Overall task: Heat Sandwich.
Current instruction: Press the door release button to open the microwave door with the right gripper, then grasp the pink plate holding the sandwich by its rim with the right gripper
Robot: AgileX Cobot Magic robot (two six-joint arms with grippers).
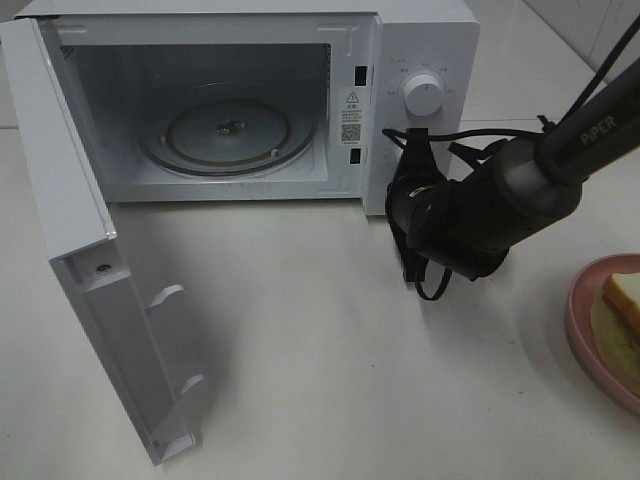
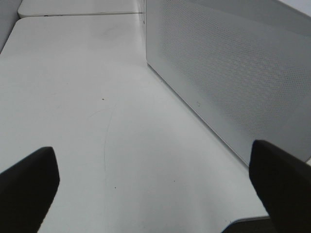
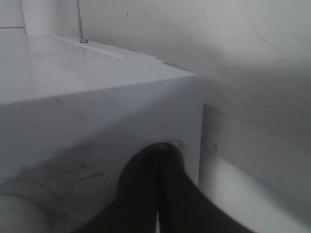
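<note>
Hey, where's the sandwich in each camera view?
Exterior high: sandwich at the right edge, on the pink plate.
Left wrist: not in view.
Right wrist: not in view.
Shared landmark: the white microwave; left wrist shows its perforated side, right wrist its corner.
</note>
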